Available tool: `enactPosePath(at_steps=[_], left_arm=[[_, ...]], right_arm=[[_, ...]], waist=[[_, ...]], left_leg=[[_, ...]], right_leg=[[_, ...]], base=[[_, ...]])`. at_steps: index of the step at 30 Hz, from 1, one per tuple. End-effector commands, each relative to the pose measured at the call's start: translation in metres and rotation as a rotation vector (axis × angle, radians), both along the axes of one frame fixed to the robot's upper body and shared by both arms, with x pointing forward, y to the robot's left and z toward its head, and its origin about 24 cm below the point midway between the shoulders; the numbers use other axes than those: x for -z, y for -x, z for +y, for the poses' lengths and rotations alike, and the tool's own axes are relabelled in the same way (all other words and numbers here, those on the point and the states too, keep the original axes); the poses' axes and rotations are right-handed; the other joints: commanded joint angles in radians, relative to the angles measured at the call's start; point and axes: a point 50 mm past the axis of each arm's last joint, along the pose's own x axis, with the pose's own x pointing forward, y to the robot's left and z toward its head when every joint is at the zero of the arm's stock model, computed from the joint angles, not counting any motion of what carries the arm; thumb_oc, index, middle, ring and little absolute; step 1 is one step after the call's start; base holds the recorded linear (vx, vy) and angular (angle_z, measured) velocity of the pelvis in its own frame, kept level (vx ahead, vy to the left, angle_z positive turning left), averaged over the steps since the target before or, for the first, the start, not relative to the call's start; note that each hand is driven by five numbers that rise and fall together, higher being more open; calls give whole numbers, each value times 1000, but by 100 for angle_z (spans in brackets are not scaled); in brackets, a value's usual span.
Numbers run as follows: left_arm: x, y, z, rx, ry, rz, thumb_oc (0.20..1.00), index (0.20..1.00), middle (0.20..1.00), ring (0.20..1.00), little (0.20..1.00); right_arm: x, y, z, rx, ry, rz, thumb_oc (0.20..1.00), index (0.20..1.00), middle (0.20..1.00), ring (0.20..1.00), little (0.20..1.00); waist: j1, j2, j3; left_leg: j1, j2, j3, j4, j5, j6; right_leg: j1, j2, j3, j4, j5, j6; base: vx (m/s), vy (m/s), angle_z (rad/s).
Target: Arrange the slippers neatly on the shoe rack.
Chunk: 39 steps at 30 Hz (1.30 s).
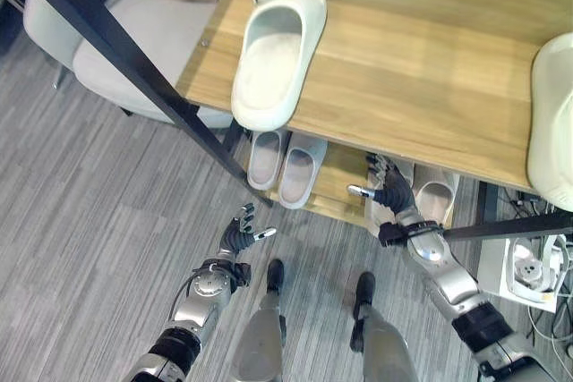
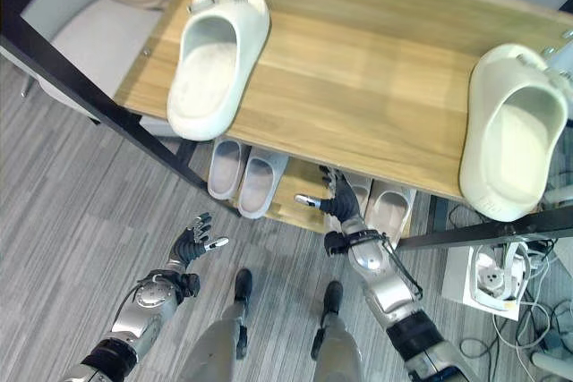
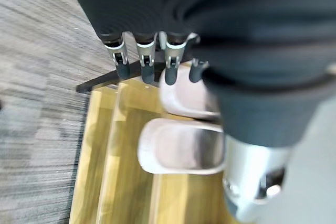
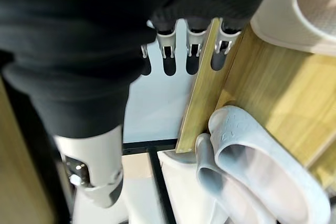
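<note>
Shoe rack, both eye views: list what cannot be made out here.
- Right pair of slippers on the lower shelf: toes hidden under the top shelf, heels partly behind the right hand.
- Left pair of slippers: toes likewise under that shelf.
- Cream slipper at the top shelf's right end: cut off by the left eye view's edge.
- Whether the right hand touches a slipper: cannot tell.
- Left hand hangs open over the floor.

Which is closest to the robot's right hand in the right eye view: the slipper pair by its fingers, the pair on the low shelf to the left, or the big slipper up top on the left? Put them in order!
From the right hand:
1. Slipper pair by its fingers, low shelf, right side.
2. Left pair, same low shelf.
3. Big white slipper, top shelf, left end.
</note>
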Motion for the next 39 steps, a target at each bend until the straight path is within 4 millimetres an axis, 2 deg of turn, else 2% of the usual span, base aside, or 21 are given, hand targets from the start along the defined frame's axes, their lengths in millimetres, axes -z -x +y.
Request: enactPosePath(at_steps=[1,3,5,10,12,13,18,19,20,21,22,24,25,28,30,31,32,36,37,38,39], left_arm=[[-12,0,11,87,-108,-71,1000,1000,1000,1000,1000],[-12,4,10,114,-124,-70,1000,1000,1000,1000,1000],[-14,9,10,170,-158,-76,1000,1000,1000,1000,1000],[-22,22,3,385,-233,-89,1000,1000,1000,1000,1000],[-33,22,-13,534,-256,-126,1000,1000,1000,1000,1000],[-33,23,-13,535,-257,-125,1000,1000,1000,1000,1000],[-59,14,-53,812,-345,-246,1000,1000,1000,1000,1000],[-66,12,-61,848,-352,-282,1000,1000,1000,1000,1000],[-84,8,-77,912,-354,-374,1000,1000,1000,1000,1000],[-121,3,-101,953,-291,-548,1000,1000,1000,1000,1000],[-144,0,-110,903,-131,-634,1000,1000,1000,1000,1000],[-152,-1,-112,888,-73,-657,1000,1000,1000,1000,1000],[-168,-3,-116,871,28,-705,1000,1000,1000,1000,1000],[-199,1,-122,903,124,-803,1000,1000,1000,1000,1000],[-229,9,-124,972,168,-900,1000,1000,1000,1000,1000],[-230,9,-123,972,166,-901,1000,1000,1000,1000,1000],[-251,18,-118,1037,163,-980,1000,1000,1000,1000,1000],[-256,17,-109,999,149,-1007,1000,1000,1000,1000,1000],[-267,11,-84,807,61,-1125,1000,1000,1000,1000,1000],[-270,10,-76,742,19,-1160,1000,1000,1000,1000,1000],[-273,1,-43,435,-275,-1267,1000,1000,1000,1000,1000]], right_arm=[[-13,24,-14,-76,289,-147,1000,1000,1000,1000,1000],[-5,34,-18,-81,340,-113,1000,1000,1000,1000,1000],[12,49,-24,-101,393,-31,1000,1000,1000,1000,1000],[46,77,-47,-132,547,159,1000,1000,1000,1000,1000],[65,86,-59,-114,592,258,1000,1000,1000,1000,1000],[65,86,-59,-114,591,258,1000,1000,1000,1000,1000],[94,97,-72,-64,621,400,1000,1000,1000,1000,1000],[97,98,-72,-61,627,410,1000,1000,1000,1000,1000],[101,99,-70,-47,617,421,1000,1000,1000,1000,1000],[113,98,-67,-4,580,459,1000,1000,1000,1000,1000],[119,89,-63,54,535,465,1000,1000,1000,1000,1000],[120,84,-61,69,533,459,1000,1000,1000,1000,1000],[121,77,-59,89,537,451,1000,1000,1000,1000,1000],[124,70,-60,141,509,468,1000,1000,1000,1000,1000],[127,56,-55,171,487,482,1000,1000,1000,1000,1000],[127,55,-55,170,485,479,1000,1000,1000,1000,1000],[125,43,-50,165,481,470,1000,1000,1000,1000,1000],[122,38,-49,170,476,458,1000,1000,1000,1000,1000],[118,36,-50,181,473,439,1000,1000,1000,1000,1000],[118,36,-51,185,472,436,1000,1000,1000,1000,1000],[117,39,-54,209,450,427,1000,1000,1000,1000,1000]], waist=[[-22,-25,-61],[-28,-22,-70],[-40,-18,-83],[-63,-11,-113],[-79,-8,-124],[-77,-9,-124],[-105,-7,-133],[-108,-7,-133],[-115,-7,-132],[-117,-6,-129],[-109,-6,-125],[-106,-7,-121],[-99,-7,-121],[-90,-7,-125],[-73,-2,-134],[-74,-3,-131],[-53,2,-145],[-45,1,-148],[-26,-5,-153],[-25,-6,-153],[-14,-14,-158]], left_leg=[[46,57,42,-4,-95,-60],[54,60,48,-7,-97,-62],[61,63,56,-7,-100,-63],[84,70,76,-7,-112,-62],[98,70,89,-7,-119,-59],[99,70,91,-7,-120,-59],[104,73,103,-7,-130,-55],[104,73,104,-7,-131,-55],[103,73,106,-7,-133,-56],[105,76,106,-7,-134,-56],[106,75,102,-7,-133,-56],[105,74,101,-7,-132,-56],[103,73,97,-7,-131,-56],[104,70,90,-7,-130,-58],[108,67,80,-7,-132,-59],[109,67,79,-7,-133,-59],[122,64,74,-7,-138,-60],[127,61,70,-7,-141,-59],[130,58,64,-7,-142,-59],[131,58,63,-7,-143,-59],[131,57,60,-7,-145,-59]], right_leg=[[7,-70,32,44,-82,72],[12,-67,34,36,-82,74],[17,-63,41,25,-78,77],[31,-59,57,1,-72,82],[36,-57,70,-11,-67,85],[36,-57,71,-12,-66,85],[28,-53,91,-18,-62,87],[25,-51,94,-19,-62,87],[21,-49,98,-17,-63,87],[18,-46,103,-17,-66,86],[23,-46,100,-21,-66,85],[26,-46,99,-22,-66,84],[32,-47,94,-24,-67,82],[46,-48,84,-30,-70,80],[64,-49,73,-37,-73,79],[66,-49,73,-38,-72,79],[86,-50,61,-46,-75,79],[98,-51,54,-49,-76,78],[109,-52,45,-52,-78,77],[112,-53,43,-52,-79,78],[117,-53,37,-54,-80,77]], base=[[110,-19,-30],[76,-17,-18],[38,-22,-10],[52,-20,-20],[65,-11,-22],[45,-9,-14],[23,-17,-16],[3,-19,-16],[-1,-54,-19],[-13,-77,-14],[-13,-64,-12],[-20,-37,-5],[-22,-47,0],[4,-32,10],[19,-25,27],[57,-14,20],[56,-12,17],[34,-10,12],[51,-15,2],[110,-30,9],[69,-17,25]])
